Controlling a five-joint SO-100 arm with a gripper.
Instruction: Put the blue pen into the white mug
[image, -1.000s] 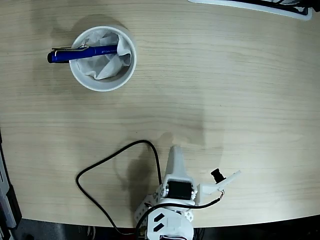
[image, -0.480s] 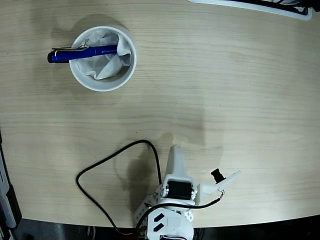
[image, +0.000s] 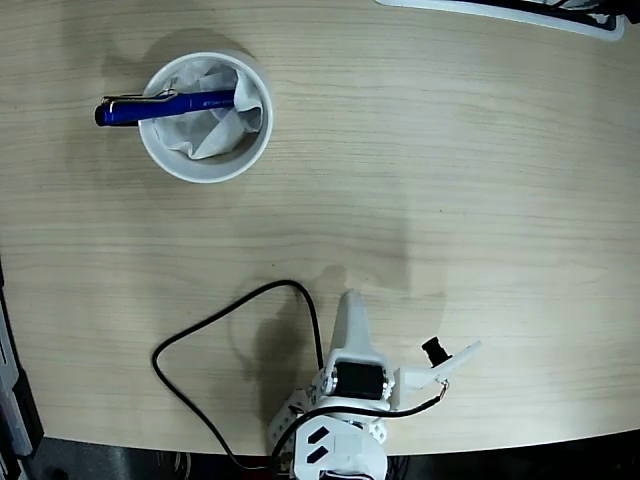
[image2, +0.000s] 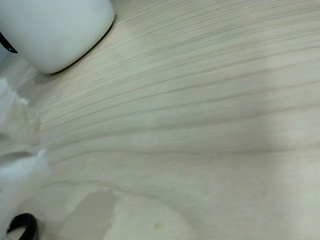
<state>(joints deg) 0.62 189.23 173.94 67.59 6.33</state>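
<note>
Your gripper (image: 345, 315) is folded back at the near edge of the tabletop (image: 450, 200), and you cannot tell if its fingers are apart or together. Far off, near the far left corner, the blue pen (image: 165, 105) rests in the white mug (image: 205, 168), one end sticking out over the rim. Keep the arm away and don't bump the mug.

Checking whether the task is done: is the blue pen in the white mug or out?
In: the blue pen lies across the white mug, clip end overhanging its left rim.
</note>
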